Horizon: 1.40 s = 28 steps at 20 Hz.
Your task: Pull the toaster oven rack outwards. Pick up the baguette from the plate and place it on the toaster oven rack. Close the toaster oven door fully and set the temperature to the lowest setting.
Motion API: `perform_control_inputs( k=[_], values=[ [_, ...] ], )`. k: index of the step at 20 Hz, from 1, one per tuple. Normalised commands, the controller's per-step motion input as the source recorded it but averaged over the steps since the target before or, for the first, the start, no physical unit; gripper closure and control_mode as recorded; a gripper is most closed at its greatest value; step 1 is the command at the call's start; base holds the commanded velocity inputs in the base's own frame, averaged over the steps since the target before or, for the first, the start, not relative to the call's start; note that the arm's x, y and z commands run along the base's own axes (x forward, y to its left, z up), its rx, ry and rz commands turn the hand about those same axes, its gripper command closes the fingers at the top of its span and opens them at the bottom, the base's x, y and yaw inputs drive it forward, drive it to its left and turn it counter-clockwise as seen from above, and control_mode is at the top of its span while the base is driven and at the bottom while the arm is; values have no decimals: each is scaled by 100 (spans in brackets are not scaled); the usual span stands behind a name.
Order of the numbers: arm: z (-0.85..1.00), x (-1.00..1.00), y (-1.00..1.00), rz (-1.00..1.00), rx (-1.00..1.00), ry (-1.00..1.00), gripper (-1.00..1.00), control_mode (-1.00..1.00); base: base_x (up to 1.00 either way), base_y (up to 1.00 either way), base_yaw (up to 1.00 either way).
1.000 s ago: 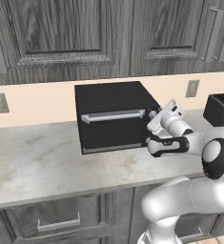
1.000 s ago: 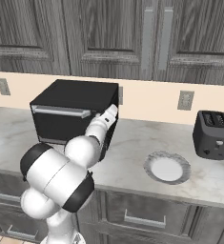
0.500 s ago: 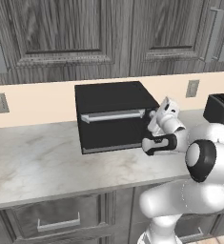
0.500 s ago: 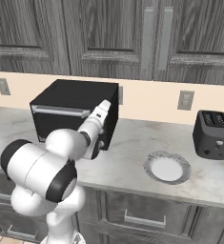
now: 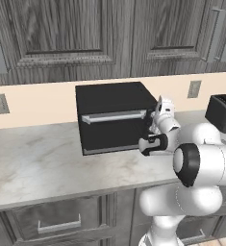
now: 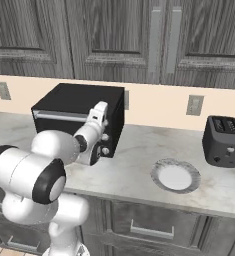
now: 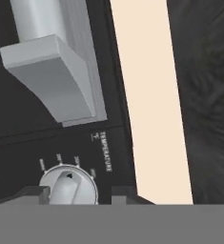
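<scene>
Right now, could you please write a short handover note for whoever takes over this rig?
Gripper: at the toaster oven's temperature knob, fingertips either side of it; whether they are closed on it cannot be told.
Toaster oven: on the counter, toaster oven door shut, handle up.
Plate: on the counter between the oven and the slot toaster, with no baguette on it.
Done: door closed.
Left: turn the temperature knob to its lowest setting.
</scene>
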Motion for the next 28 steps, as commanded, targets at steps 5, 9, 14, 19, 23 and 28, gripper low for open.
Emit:
perform_control_inputs(
  k=[5,9,14,19,23,28],
  values=[
    [-27,0,-4,11,-31,-36,100,-100,0,0,0],
    [-30,0,-24,31,-26,-37,100,-100,0,0,0],
    [-41,0,-33,50,-28,-36,100,-100,0,0,0],
    [-45,0,-18,60,-40,-37,100,-100,0,0,0],
    [-36,1,-12,56,-44,-41,100,-100,0,0,0],
    [-31,5,-22,52,-41,-43,100,-100,0,0,0]
  ],
)
